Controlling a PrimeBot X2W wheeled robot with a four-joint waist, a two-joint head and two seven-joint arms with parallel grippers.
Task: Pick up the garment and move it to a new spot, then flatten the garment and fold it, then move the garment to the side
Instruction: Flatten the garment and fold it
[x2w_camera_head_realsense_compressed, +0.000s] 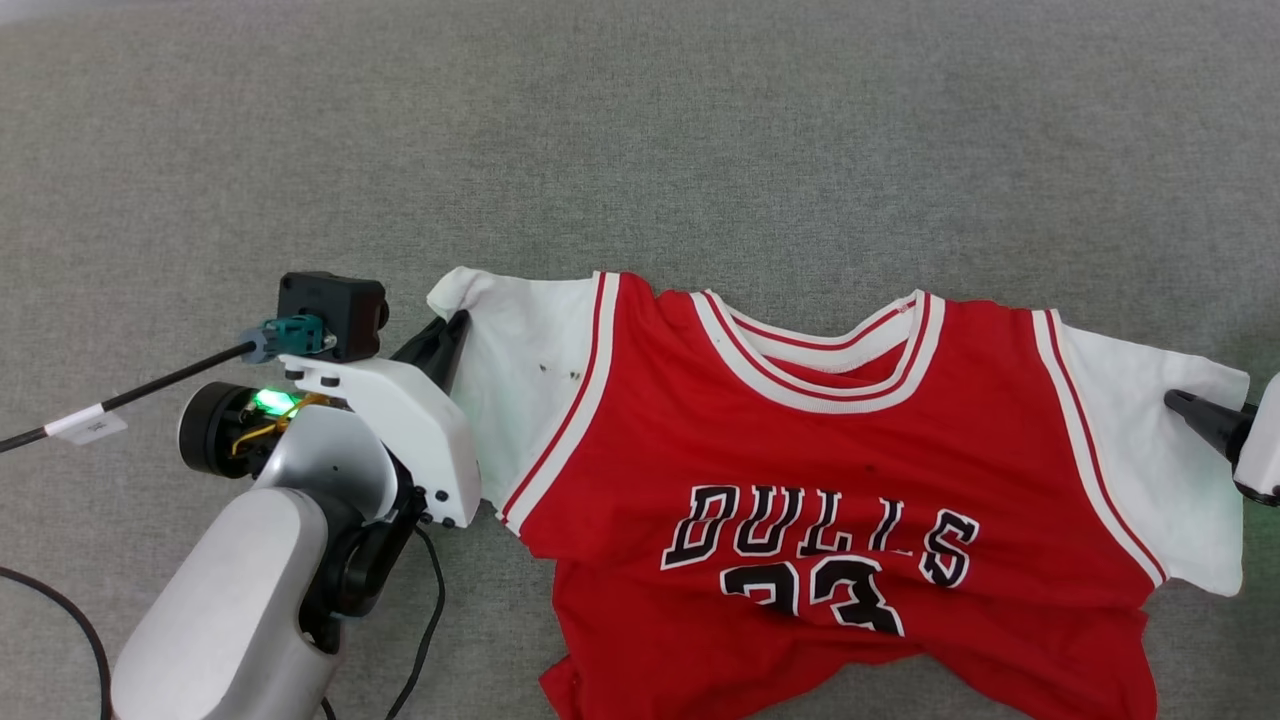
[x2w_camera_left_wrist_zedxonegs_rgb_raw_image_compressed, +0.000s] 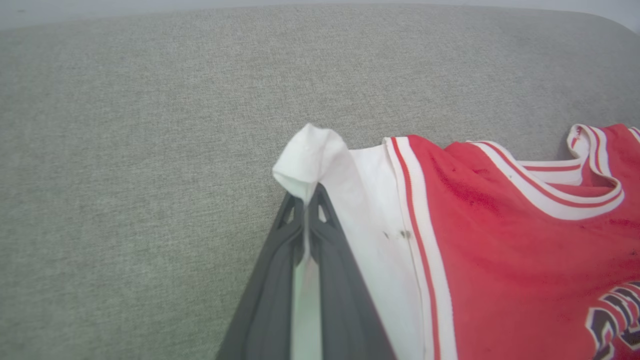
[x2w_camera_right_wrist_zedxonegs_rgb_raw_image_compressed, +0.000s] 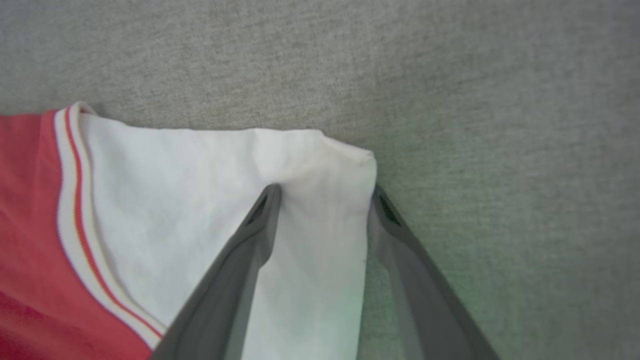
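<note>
The garment (x2w_camera_head_realsense_compressed: 800, 450), a red jersey with white short sleeves and black lettering, lies face up and spread across the grey cloth surface, its hem rumpled at the near edge. My left gripper (x2w_camera_head_realsense_compressed: 455, 325) is shut on the far corner of the left white sleeve; in the left wrist view its fingers (x2w_camera_left_wrist_zedxonegs_rgb_raw_image_compressed: 305, 197) pinch a bunched tip of the sleeve (x2w_camera_left_wrist_zedxonegs_rgb_raw_image_compressed: 312, 155). My right gripper (x2w_camera_right_wrist_zedxonegs_rgb_raw_image_compressed: 325, 195) stands open around the outer corner of the right sleeve (x2w_camera_right_wrist_zedxonegs_rgb_raw_image_compressed: 200, 200), one finger on the fabric and the other just off its edge. In the head view one dark right finger (x2w_camera_head_realsense_compressed: 1195, 410) rests on that sleeve.
The grey cloth surface (x2w_camera_head_realsense_compressed: 640, 150) stretches wide beyond the jersey on the far side and to the left. A black cable with a white tag (x2w_camera_head_realsense_compressed: 90, 420) runs from my left wrist, and more cable (x2w_camera_head_realsense_compressed: 430, 610) loops beside my left forearm.
</note>
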